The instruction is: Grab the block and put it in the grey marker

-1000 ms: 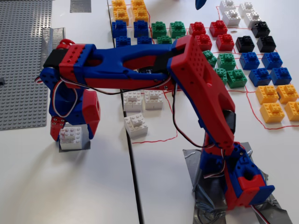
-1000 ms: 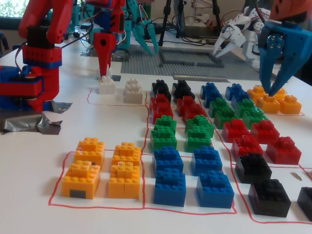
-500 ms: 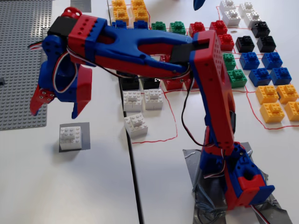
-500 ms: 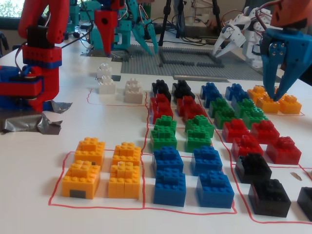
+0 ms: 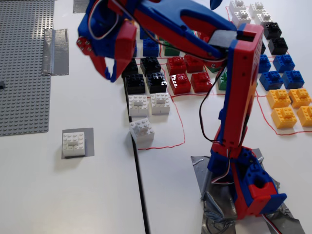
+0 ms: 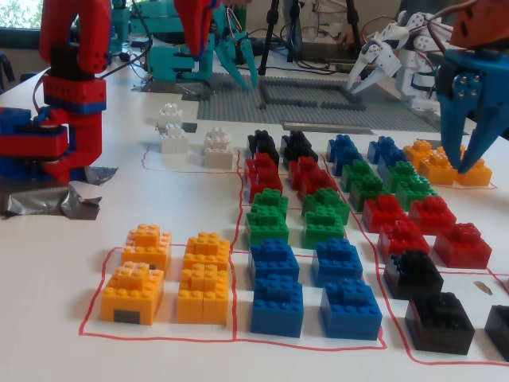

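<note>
**White brick sits on the grey square, gripper raised and empty**

The small white square plastic brick with studs on top (image 5: 73,144) rests on the flat matte grey square of tape (image 5: 89,141) near the lower left of a fixed view, on the white table (image 5: 73,195). The tape shows as a narrow border along the brick's top, right and bottom sides. In another fixed view the same brick (image 6: 169,116) appears small and far off, just beside a dark patch that is probably the tape, though it is too small to be sure.

The red and blue two-finger gripper (image 5: 108,72) hangs in the air well above and to the right of the brick, apart from it. Its red fingers curve toward each other with only a narrow gap between the tips, and nothing is held between them.

To the right of the brick, inside a thin red outline, stand three more white bricks (image 5: 142,130), and beyond them rows of black bricks (image 5: 146,78) and red bricks (image 5: 187,73). Blue bricks (image 5: 282,73) and yellow bricks (image 5: 287,105) lie at the right edge. A large grey studded baseplate (image 5: 24,68) covers the upper left, with a wrinkled shiny strip of tape (image 5: 54,51) at its right edge. The arm's base (image 5: 248,185) stands at the lower right on crumpled silver tape.
</note>
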You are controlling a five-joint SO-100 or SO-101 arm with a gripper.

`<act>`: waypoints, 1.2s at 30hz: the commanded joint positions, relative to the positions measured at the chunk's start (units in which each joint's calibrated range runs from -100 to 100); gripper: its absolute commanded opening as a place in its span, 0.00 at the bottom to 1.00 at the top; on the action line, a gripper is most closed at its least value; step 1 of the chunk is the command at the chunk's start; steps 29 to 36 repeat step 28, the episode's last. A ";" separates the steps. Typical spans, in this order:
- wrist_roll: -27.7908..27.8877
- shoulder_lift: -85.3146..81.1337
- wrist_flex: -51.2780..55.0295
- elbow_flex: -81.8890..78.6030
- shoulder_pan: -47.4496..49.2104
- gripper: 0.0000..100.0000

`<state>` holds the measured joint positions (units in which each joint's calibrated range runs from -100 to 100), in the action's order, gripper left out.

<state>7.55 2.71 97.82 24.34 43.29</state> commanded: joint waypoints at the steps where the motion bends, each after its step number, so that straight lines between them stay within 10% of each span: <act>1: -0.83 -6.51 0.56 3.18 -4.33 0.00; 19: -4.74 -22.51 -4.96 -21.07 -35.83 0.00; 36: -5.03 -29.20 -12.66 -32.61 -42.01 0.00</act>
